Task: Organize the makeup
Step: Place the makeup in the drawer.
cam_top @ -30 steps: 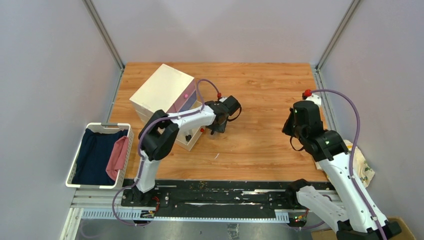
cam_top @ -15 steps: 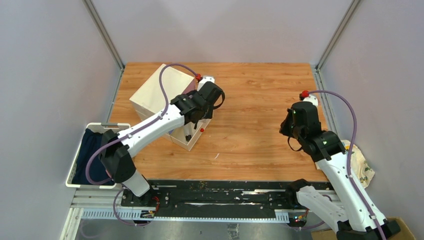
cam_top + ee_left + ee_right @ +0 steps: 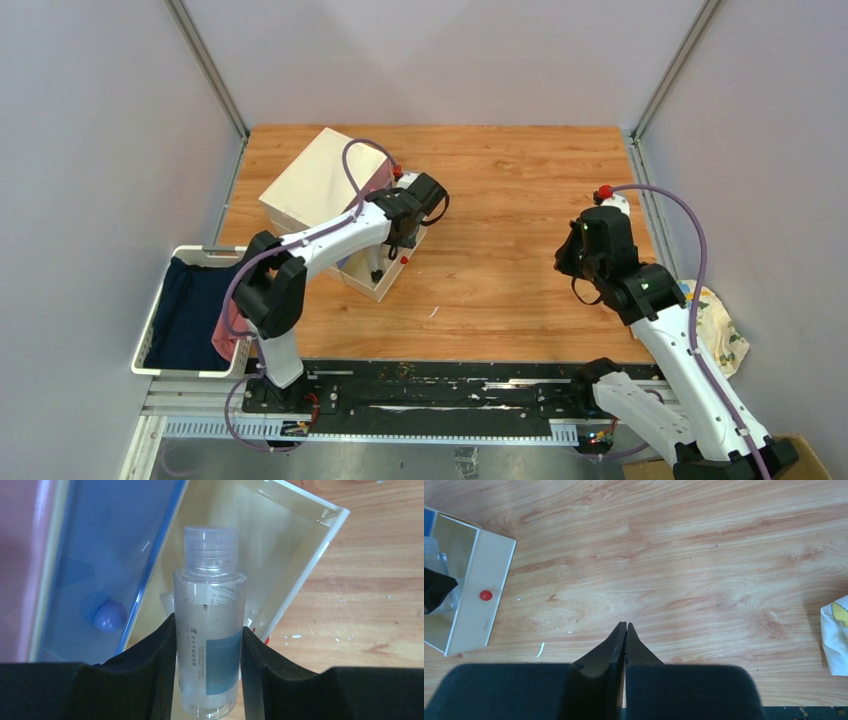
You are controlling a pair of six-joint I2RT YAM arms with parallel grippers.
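Left wrist view: the left gripper (image 3: 208, 645) clamps a clear plastic bottle (image 3: 210, 595) with a blue label over the open cream drawer (image 3: 320, 545); the right gripper (image 3: 625, 627) is pinched closed, empty.

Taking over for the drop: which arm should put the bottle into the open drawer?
Left. The left gripper holds the bottle directly over the open drawer. The right gripper is shut and empty, over the table, well to the side of the drawer.
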